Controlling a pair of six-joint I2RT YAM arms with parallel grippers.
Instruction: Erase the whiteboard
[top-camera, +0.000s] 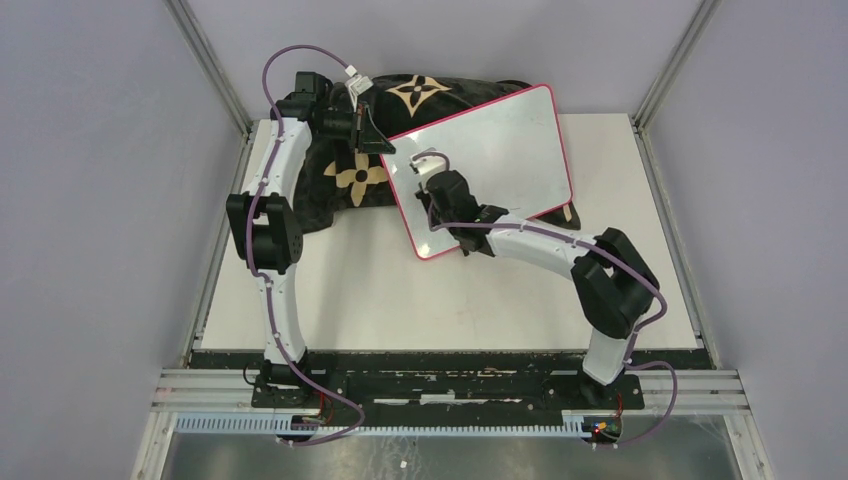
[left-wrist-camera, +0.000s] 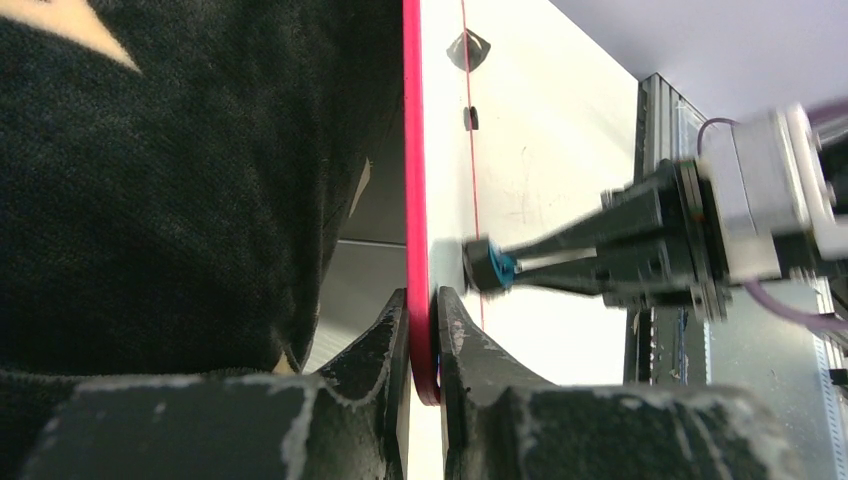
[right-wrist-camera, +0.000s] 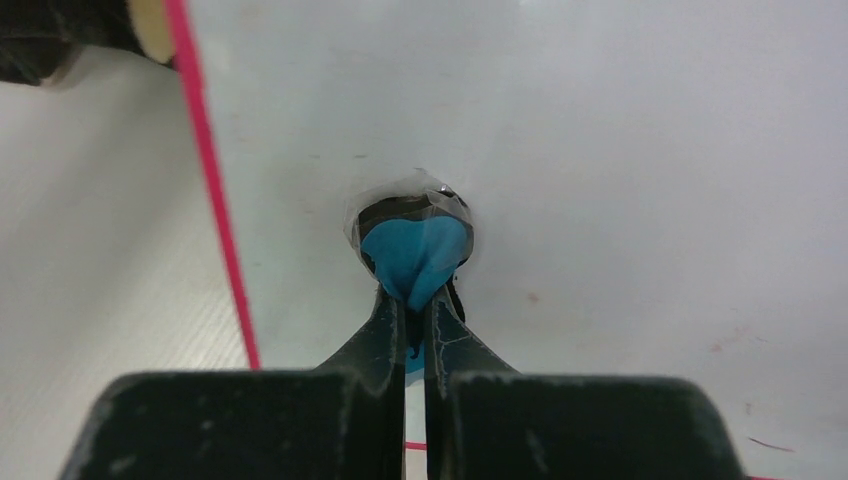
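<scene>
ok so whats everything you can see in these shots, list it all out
glossy rectangular whiteboard: one, white with a thin pink-red frame, standing tilted at the back middle of the table
soft fabric cushion: one, black with tan flower patterns, back left, behind the whiteboard's left edge
small round eraser: one, blue with a dark rim, against the whiteboard's face
marker traces: a few, faint red, on the whiteboard's face
flat table: one, white, under everything
left gripper: one, black, shut on the whiteboard's frame edge
right gripper: one, black, shut on the eraser
</scene>
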